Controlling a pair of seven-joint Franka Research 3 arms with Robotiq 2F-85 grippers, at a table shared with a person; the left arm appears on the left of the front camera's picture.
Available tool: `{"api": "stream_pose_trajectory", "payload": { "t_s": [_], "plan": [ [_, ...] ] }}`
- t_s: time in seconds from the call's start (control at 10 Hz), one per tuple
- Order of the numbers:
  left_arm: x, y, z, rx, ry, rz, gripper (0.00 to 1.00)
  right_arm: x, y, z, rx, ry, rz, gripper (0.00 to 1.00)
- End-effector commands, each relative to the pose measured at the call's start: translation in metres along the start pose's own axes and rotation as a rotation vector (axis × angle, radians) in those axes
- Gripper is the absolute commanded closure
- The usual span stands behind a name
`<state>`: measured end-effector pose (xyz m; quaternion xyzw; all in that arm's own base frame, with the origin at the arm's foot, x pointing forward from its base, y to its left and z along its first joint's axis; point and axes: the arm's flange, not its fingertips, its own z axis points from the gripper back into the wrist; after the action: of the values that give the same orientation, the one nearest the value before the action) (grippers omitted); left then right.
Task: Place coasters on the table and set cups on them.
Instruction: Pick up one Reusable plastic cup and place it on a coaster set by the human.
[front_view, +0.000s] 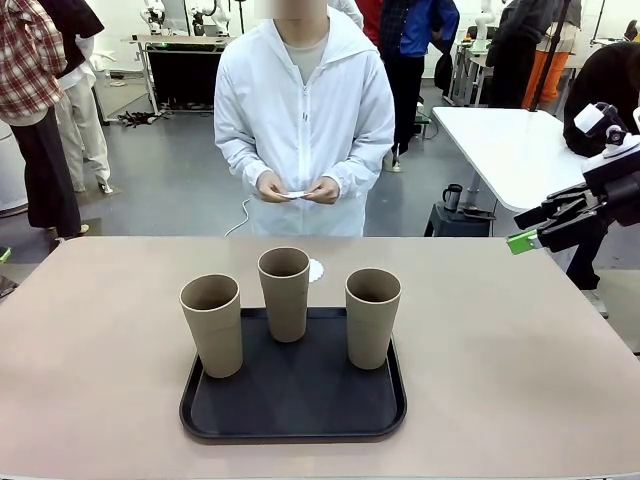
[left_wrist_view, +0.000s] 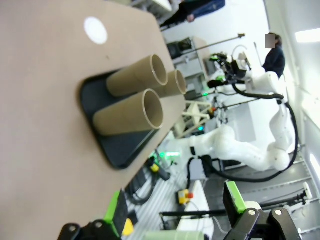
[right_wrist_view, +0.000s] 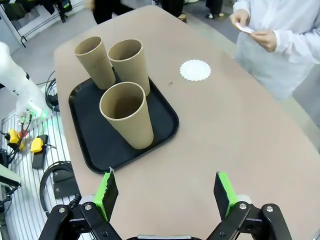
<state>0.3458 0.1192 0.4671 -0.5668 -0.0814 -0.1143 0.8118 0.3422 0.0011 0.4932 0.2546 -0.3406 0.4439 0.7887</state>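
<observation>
**A:** Where does everything sit?

**B:** 3 cups stand upright on a black tray. The tray lies on the table near the robot's edge, about midway along it. 1 coaster lies flat on the table just past the tray, toward the far edge. At that far edge the person's hands hold something thin and white, probably more coasters.

**A:** And the pincers?

**B:** Both are spread wide and empty. The right pincer hangs by the table's right edge. The left pincer hangs out by the left edge, well apart from the cups.

**A:** What could go wrong?

**B:** The 3 cups stand close together, so a spread pincer reaching for 1 could knock its neighbour. They are tall with narrow bases, and I'd expect a nudge near the rim to tip one. The coaster looks like light paper, so a cup landing off-centre or sliding could push or crumple it. An arm and the person's hands could also meet near the far edge.
</observation>
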Motion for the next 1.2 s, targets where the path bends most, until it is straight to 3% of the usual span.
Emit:
{"api": "stream_pose_trajectory", "payload": {
  "t_s": [0.0,0.1,0.3,0.5,0.8,1.1],
  "plan": [
    [-0.001,-0.001,0.002,-0.008,-0.006,-0.004,0.00,0.002,0.002,0.002,-0.014,0.002,0.004,0.00],
    [-0.001,-0.001,0.002,-0.008,-0.006,-0.004,0.00,0.000,0.000,0.000,0.000,0.000,0.000,0.00],
    [-0.001,-0.001,0.002,-0.008,-0.006,-0.004,0.00,-0.016,-0.017,0.000,0.141,0.030,0.250,0.00],
    [-0.001,-0.001,0.002,-0.008,-0.006,-0.004,0.00,-0.027,-0.039,-0.039,0.188,0.034,0.427,0.00],
    [-0.001,-0.001,0.002,-0.008,-0.006,-0.004,0.00,-0.041,-0.053,-0.105,0.144,-0.072,0.520,0.00],
    [-0.001,-0.001,0.002,-0.008,-0.006,-0.004,0.00,-0.049,-0.049,-0.149,0.281,-0.131,0.467,0.00]
  ]
}}
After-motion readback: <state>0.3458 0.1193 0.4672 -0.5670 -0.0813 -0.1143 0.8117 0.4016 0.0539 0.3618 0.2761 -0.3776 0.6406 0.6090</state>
